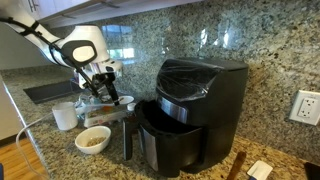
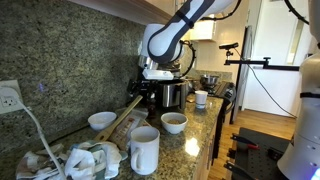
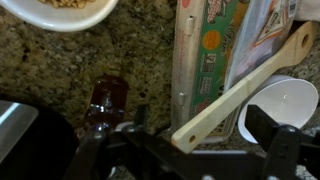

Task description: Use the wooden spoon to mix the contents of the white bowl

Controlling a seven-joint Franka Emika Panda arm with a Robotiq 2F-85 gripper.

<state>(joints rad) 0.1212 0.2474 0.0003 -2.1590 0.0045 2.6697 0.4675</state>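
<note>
The wooden spoon [image 3: 240, 88] lies slanted across a printed box [image 3: 208, 45], with its head at the upper right. Its handle end, which has a small hole, sits between my fingers. My gripper [image 3: 200, 125] is open, with the fingers wide apart on either side of the handle and not clamping it. The gripper hangs low over the counter in both exterior views [image 1: 103, 92] [image 2: 155, 80]. The white bowl [image 3: 92, 20] holds tan-brown grainy contents [image 3: 65, 4] at the upper left of the wrist view. The bowl also shows in both exterior views [image 1: 93, 148] [image 2: 174, 130].
A black air fryer [image 1: 190, 105] stands with its drawer open beside the gripper. A tall white cup [image 1: 65, 118] stands left of the bowl. An empty small white dish [image 3: 285, 105] and a dark bottle [image 3: 105, 100] lie near the spoon. A wall outlet [image 1: 305, 107] is on the granite backsplash.
</note>
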